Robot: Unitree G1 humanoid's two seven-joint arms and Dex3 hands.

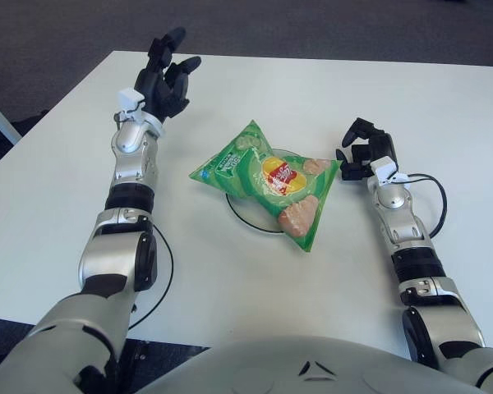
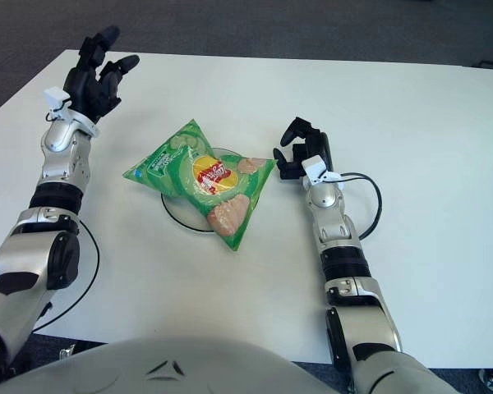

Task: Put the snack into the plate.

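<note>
A green snack bag point(image 1: 267, 182) with a red and yellow label lies across a white plate point(image 1: 248, 215) near the table's middle, covering most of it. My left hand point(image 1: 164, 75) is raised at the far left of the table, well away from the bag, fingers spread and holding nothing. My right hand point(image 1: 363, 152) sits just right of the bag's right corner, close to it, its dark fingers relaxed and apart, holding nothing.
The white table point(image 1: 246, 287) spreads all around the plate. Its far edge runs along the top, with dark carpet point(image 1: 312, 25) behind. A black cable point(image 1: 434, 193) loops beside my right forearm, another one point(image 1: 160, 271) by my left arm.
</note>
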